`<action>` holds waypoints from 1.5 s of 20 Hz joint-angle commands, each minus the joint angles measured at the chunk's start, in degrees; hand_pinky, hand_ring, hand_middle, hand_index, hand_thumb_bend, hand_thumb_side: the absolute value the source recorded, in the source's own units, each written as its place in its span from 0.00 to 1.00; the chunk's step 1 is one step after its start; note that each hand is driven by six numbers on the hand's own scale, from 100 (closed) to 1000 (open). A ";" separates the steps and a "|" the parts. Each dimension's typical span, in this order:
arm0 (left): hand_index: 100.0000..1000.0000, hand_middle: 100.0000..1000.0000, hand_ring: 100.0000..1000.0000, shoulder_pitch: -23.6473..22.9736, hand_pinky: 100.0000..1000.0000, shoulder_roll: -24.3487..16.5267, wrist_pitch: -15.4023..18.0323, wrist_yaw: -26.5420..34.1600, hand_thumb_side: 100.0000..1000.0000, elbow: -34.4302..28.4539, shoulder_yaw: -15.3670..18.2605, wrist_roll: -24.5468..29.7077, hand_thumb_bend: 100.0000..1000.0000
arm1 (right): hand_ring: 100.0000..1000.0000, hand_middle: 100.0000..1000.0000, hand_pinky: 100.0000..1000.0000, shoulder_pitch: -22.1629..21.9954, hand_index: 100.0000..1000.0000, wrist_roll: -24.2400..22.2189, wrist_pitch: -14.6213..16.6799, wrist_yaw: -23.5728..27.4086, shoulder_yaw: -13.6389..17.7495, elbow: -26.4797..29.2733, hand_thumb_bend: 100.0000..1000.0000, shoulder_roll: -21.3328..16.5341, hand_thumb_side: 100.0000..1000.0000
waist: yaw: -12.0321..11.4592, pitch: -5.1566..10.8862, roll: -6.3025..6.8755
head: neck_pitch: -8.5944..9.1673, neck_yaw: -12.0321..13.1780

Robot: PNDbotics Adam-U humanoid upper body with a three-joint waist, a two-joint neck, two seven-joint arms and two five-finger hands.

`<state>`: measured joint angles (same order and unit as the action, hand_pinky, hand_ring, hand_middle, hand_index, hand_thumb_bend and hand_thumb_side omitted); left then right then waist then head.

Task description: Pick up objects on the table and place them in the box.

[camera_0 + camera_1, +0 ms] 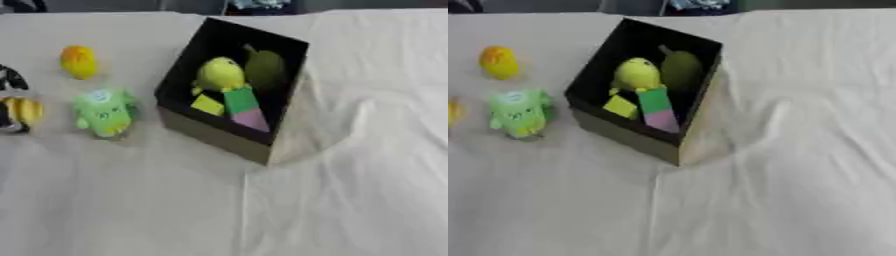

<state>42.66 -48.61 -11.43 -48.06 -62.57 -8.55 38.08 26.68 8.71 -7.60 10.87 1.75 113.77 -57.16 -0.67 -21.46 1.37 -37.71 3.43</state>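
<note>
Box (214, 135) stood open mid-table, already holding several toys | green toy (105, 112) and orange toy (79, 62) lay left of it | your black gripper was at the left edge, by a yellow toy, grip unknown | you should lift the yellow toy and carry it to the box.

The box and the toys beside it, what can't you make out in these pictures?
- Yellow toy by the black fingers, left eye view: cut off by the left edge; only a yellow sliver shows in the right eye view.
- Box contents: the dark green piece merges with the black wall; blurred.
- Green toy: face blurred.
- Robot hands: only one hand's black fingers show, at the left edge of the left eye view; grip unknown.
</note>
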 commanded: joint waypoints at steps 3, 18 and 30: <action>0.67 0.70 0.74 1.05 0.76 -1.57 -0.16 -0.84 0.00 -1.06 0.25 0.99 0.30 | 0.78 0.59 0.82 0.24 0.74 0.41 -0.32 0.14 1.15 0.82 0.00 -1.25 0.76 | -0.05 0.31 -0.12 | 0.29 0.30; 0.55 0.58 0.66 6.47 0.71 -1.28 -0.97 -2.32 0.00 -19.68 -1.01 3.99 0.19 | 0.78 0.59 0.82 0.35 0.74 0.59 -0.17 0.69 1.06 0.82 0.00 -1.89 0.77 | -0.75 1.88 0.05 | -0.44 -0.04; 0.56 0.56 0.63 19.88 0.69 11.73 2.45 -2.52 0.00 -27.45 -7.13 8.79 0.15 | 0.78 0.59 0.82 0.99 0.74 0.21 -0.11 1.29 0.66 0.82 0.00 -1.74 0.75 | -0.80 3.44 0.20 | -0.47 -0.08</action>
<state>61.19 -37.58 -9.41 -50.46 -88.82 -15.54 46.64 26.82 9.02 -7.75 11.71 1.95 113.77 -57.17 -1.49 -20.39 1.38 -38.25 3.37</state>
